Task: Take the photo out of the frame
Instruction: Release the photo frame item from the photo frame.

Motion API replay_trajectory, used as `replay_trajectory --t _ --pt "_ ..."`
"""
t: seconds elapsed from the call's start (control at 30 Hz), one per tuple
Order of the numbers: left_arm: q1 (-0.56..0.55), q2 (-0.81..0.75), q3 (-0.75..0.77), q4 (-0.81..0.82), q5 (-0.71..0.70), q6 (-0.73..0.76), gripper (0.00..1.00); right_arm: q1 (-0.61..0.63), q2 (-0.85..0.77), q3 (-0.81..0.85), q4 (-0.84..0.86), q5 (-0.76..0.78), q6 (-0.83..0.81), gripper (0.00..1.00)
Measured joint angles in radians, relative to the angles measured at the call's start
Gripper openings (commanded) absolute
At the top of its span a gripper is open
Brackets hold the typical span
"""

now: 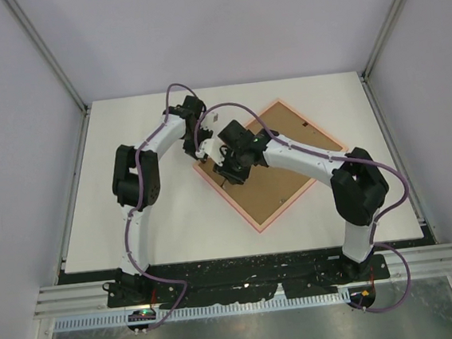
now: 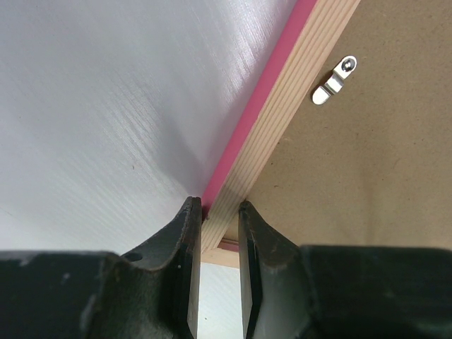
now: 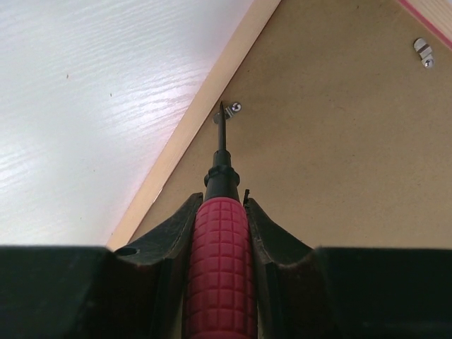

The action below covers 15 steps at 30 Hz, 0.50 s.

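The frame (image 1: 231,207) lies face down on the white table, turned like a diamond, with its brown backing board (image 1: 290,171) facing up. The photo is hidden beneath that board. My left gripper (image 2: 219,208) is shut on the frame's wooden rail (image 2: 289,99) near its left corner, one finger on the pink outer side and one on the inner side. My right gripper (image 3: 222,201) is shut on a red-handled screwdriver (image 3: 220,268). The screwdriver's tip touches a small metal clip (image 3: 231,109) at the board's edge.
Other metal clips (image 2: 333,81) (image 3: 422,51) on the backing board are turned away from the rails. White table (image 1: 135,218) lies left of the frame. Both arms reach in near the frame's left corner, close to each other. Grey walls enclose the table.
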Motion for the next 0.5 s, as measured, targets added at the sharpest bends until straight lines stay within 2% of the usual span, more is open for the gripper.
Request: replay_trajectory --t 0.5 --pt "0.000 0.000 0.000 0.000 0.000 0.000 0.00 0.002 0.013 0.016 -0.053 -0.006 -0.037 0.08"
